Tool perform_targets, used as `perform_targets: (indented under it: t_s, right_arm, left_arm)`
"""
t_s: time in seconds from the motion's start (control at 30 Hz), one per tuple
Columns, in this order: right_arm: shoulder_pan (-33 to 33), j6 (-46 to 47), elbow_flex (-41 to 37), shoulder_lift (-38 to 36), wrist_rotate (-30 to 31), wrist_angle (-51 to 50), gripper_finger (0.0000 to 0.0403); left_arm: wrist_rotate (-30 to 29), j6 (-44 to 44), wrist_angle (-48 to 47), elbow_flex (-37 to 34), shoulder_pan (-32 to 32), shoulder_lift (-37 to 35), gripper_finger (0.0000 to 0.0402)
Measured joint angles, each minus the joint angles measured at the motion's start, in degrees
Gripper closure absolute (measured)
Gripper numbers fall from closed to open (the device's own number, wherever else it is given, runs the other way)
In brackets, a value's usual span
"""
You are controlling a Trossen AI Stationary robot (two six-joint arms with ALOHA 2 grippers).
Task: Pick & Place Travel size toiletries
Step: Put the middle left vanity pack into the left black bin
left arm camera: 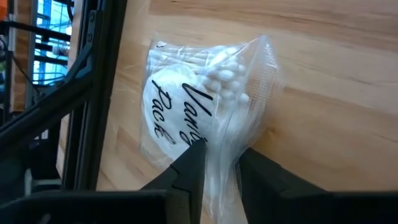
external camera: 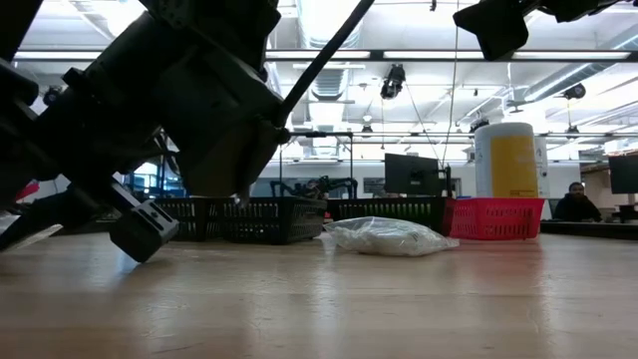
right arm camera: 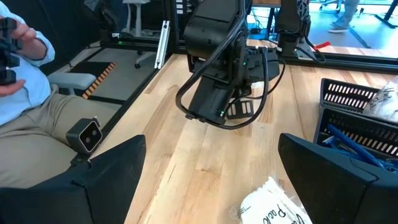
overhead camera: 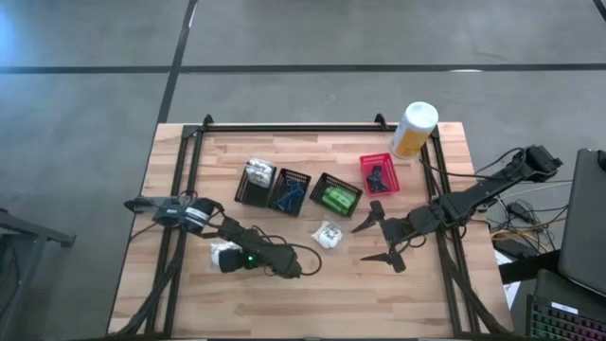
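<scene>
Toiletry packet (left arm camera: 205,118) is sitting pinched between my left gripper's (left arm camera: 219,163) fingers, apparently lying on the table (overhead camera: 379,294). I am holding the right gripper (overhead camera: 386,239) spread open near another packet (overhead camera: 329,234).

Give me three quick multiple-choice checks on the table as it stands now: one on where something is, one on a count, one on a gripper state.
1. Where does the tall white-and-yellow canister stand?
A. At the far right corner, past the red basket
B. In the row's middle
C. Under the left arm

2. How many mesh baskets stand in the row?
A. Two
B. Four
C. Six

3. What is the left gripper doing?
A. Open above a basket
B. Shut on a clear-wrapped white packet
C. Holding the canister

Answers:
1 A: the canister stands just beyond the red basket.
2 B: three black baskets plus the red one.
3 B: the left gripper pinches the clear-wrapped white packet; the right gripper is spread open near another white packet.
</scene>
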Motion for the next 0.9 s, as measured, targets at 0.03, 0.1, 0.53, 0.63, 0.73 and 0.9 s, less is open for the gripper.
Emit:
perform_targets:
  t_s: [0.03,0.1,0.53,0.63,0.73,0.9]
  right_arm:
    - [0.0,0.0,0.0,0.0,0.0,0.0,0.0039]
    - [0.0,0.0,0.0,0.0,0.0,0.0,0.0039]
    - [0.0,0.0,0.0,0.0,0.0,0.0,0.0039]
    - [0.0,0.0,0.0,0.0,0.0,0.0,0.0039]
    - [0.0,0.0,0.0,0.0,0.0,0.0,0.0039]
    - [0.0,0.0,0.0,0.0,0.0,0.0,0.0039]
  left_arm:
    - [-0.1,-0.2,0.2,-0.1,0.0,-0.3,0.0318]
    - [-0.1,-0.2,0.4,-0.1,0.1,-0.5,0.0326]
    - [-2.1,1.5,0.0,-0.3,0.6,-3.2,0.0387]
    - [-3.5,1.0,-0.1,-0.3,0.8,-4.2,0.0396]
    - [-4.0,0.2,-0.1,-0.3,0.9,-5.4,0.0394]
    - [-7.1,3.4,0.0,-0.4,0.9,-7.5,0.0397]
